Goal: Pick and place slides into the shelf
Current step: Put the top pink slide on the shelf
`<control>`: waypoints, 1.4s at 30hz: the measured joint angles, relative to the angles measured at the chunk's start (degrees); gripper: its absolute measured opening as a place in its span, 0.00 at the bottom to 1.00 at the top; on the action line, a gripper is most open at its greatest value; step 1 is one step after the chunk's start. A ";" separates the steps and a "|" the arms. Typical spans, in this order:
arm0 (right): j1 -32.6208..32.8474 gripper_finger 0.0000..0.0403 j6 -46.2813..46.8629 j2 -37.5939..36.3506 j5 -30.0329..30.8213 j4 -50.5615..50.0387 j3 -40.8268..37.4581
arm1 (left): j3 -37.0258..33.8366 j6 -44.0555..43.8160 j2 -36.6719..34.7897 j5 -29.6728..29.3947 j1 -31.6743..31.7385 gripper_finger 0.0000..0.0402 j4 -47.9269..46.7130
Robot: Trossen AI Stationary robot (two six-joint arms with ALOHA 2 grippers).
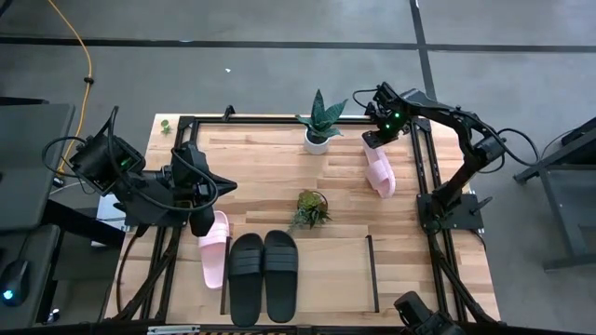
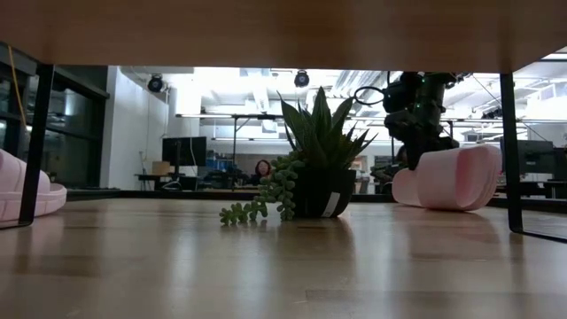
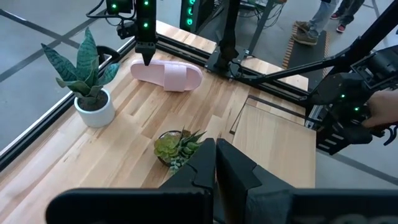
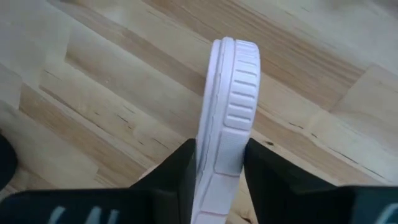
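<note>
The right hand (image 4: 219, 163) is pinched on the edge of the pink slide (image 1: 379, 171) at the worktop's (image 1: 270, 158) far side. It looks light and spongy; grip the sole's rim. The left hand (image 1: 200, 221), fingers together and empty, hangs by the shelf (image 1: 335, 279).

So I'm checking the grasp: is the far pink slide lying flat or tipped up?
Tipped up. The pink slide stands on its edge, gripped by the right hand at its rim.

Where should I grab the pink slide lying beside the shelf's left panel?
Take that pink slide by its outer long edge near the heel, coming from above on the left gripper's side; the shelf panel blocks its other edge.
</note>
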 joint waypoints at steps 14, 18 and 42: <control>-0.02 0.20 0.30 -0.17 1.37 -2.17 0.04 | 0.00 0.02 0.00 0.06 0.00 0.01 0.02; -0.02 0.17 -0.12 -1.65 1.63 -5.30 -0.14 | 0.00 0.44 0.00 0.46 0.00 0.01 0.00; 0.47 0.15 6.80 -26.67 -3.99 -8.27 -0.11 | 0.00 3.94 0.02 1.60 0.02 0.01 0.00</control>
